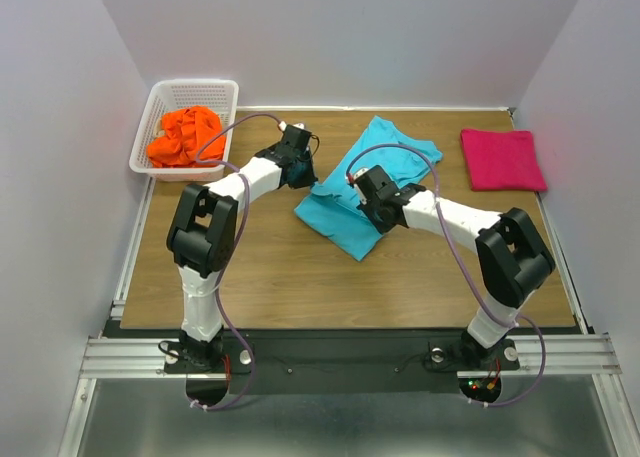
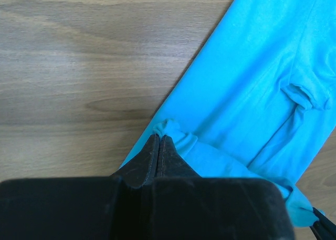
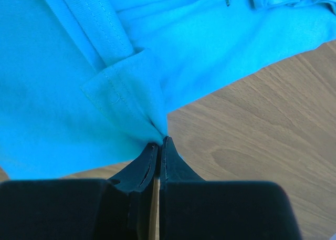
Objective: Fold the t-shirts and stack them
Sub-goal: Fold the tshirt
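I've got right gripper (image 3: 159, 144) pinched tight on turquoise shirt (image 1: 365, 192), mid-table. Left gripper (image 2: 159, 140) clamped on its left edge, cloth bunching. Beyond: pink shirt (image 1: 502, 159) folded far right, orange shirt (image 1: 185, 134) crumpled in basket (image 1: 195, 83) far left.

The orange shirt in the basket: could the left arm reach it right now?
Probably, though not at once. The orange shirt lies in the basket near that arm, nothing between, but the left gripper is shut on the turquoise shirt and must let go first.
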Motion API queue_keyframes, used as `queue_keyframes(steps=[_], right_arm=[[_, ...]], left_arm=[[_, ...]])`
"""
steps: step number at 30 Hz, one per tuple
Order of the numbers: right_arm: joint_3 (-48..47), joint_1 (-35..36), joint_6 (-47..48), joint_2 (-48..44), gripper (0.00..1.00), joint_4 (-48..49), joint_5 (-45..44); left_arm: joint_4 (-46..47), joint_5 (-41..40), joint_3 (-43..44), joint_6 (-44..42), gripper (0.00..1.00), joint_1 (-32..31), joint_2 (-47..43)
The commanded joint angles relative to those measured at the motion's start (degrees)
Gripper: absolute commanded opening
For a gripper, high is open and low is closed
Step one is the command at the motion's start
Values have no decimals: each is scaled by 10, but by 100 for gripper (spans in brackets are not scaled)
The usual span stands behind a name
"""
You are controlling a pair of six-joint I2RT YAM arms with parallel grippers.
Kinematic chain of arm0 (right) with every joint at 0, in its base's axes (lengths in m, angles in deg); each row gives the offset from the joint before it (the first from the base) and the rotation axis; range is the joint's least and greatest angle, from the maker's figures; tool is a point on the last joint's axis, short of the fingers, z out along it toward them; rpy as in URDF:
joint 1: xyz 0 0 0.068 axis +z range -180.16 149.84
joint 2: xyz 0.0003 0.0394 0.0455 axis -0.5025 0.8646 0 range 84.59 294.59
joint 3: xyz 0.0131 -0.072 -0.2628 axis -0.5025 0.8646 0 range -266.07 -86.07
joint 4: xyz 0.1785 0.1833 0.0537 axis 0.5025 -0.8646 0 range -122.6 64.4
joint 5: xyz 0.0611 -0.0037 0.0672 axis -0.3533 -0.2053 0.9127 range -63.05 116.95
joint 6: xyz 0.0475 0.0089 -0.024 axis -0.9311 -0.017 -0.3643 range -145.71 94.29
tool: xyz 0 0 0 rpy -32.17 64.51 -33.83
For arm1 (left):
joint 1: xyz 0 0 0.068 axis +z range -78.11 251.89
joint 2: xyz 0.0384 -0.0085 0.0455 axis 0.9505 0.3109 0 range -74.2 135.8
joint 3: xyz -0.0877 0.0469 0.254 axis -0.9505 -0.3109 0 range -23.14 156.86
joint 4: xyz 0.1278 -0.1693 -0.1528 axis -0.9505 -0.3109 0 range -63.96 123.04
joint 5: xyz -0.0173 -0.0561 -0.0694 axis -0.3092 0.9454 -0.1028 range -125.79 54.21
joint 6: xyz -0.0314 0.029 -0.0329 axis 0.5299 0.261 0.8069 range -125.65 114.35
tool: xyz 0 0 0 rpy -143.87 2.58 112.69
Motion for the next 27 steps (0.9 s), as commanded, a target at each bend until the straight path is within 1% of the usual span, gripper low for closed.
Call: queue_keyframes(steps=[1,13,27], right_arm=[[-16,-8,9,9,1,1,-41],[-38,-10,18,2,1,2,-78],[-52,-33,15,53,1,14,-96]], left_arm=[[28,-23,32,-21,0,5,0],[55,-27,35,-33,0,2,-14],[80,-22,63,-45,0,-4,30]])
